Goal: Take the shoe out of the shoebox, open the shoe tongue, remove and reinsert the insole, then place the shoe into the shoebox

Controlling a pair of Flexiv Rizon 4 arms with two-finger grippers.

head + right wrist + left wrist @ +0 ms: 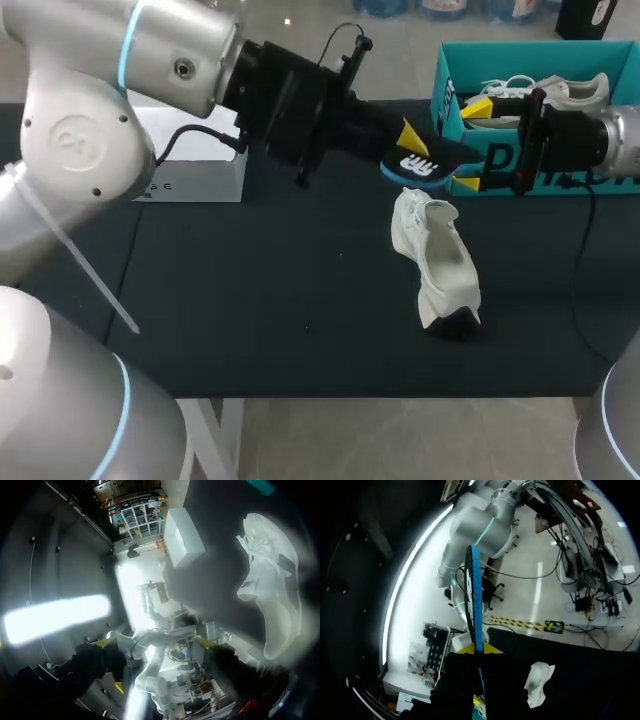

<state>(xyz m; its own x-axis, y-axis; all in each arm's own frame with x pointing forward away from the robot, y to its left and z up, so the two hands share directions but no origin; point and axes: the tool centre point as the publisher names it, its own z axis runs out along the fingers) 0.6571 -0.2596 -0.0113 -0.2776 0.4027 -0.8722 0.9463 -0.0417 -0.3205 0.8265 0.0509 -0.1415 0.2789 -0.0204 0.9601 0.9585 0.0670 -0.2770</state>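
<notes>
A white shoe [440, 262] lies on the dark table, toe toward the back edge; it also shows in the left wrist view [538, 682] and the right wrist view [270, 585]. My left gripper [408, 140] is shut on a blue insole [418, 168], held in the air above the shoe. From the wrist the insole [474, 600] appears edge-on, rising from between the yellow tips [479, 649]. My right gripper [470, 146] stands wide open in front of the teal shoebox [520, 160], just right of the insole's end. Nothing sits between its fingers [102, 642].
A second white shoe [560, 92] lies inside the shoebox at the back right. A white box rests at the back left, its block-like shape [182, 535] showing beyond the right gripper. A cable [585, 215] trails from the right arm.
</notes>
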